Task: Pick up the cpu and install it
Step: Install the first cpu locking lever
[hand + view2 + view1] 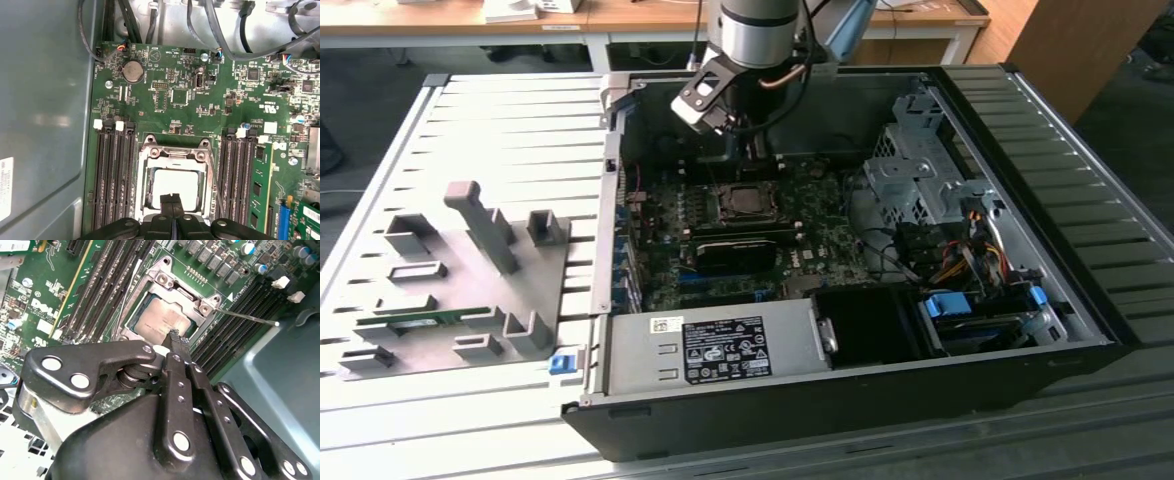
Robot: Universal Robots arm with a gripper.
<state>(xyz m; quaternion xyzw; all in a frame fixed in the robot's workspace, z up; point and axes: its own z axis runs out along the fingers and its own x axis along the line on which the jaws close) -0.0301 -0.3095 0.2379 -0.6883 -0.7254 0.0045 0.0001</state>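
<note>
The cpu (175, 184), a small square chip with a silvery top, lies flat inside the metal-framed socket (150, 172) on the green motherboard; the second wrist view shows the cpu (159, 320) there too. My gripper (172, 200) hangs just above it with its two dark fingers pressed together and nothing between them. In the second wrist view the gripper (174, 334) has its tips over the chip's edge. The exterior view has the gripper (753, 158) inside the open computer case, above the socket (747, 200).
Black memory slots (112, 175) flank the socket, and a green memory stick (260, 192) stands in one. A thin lever rod (250, 319) juts out beside the socket. A power supply (707, 350), drive cage (907, 170) and cables (961, 250) crowd the case. A grey fixture plate (454, 290) lies outside.
</note>
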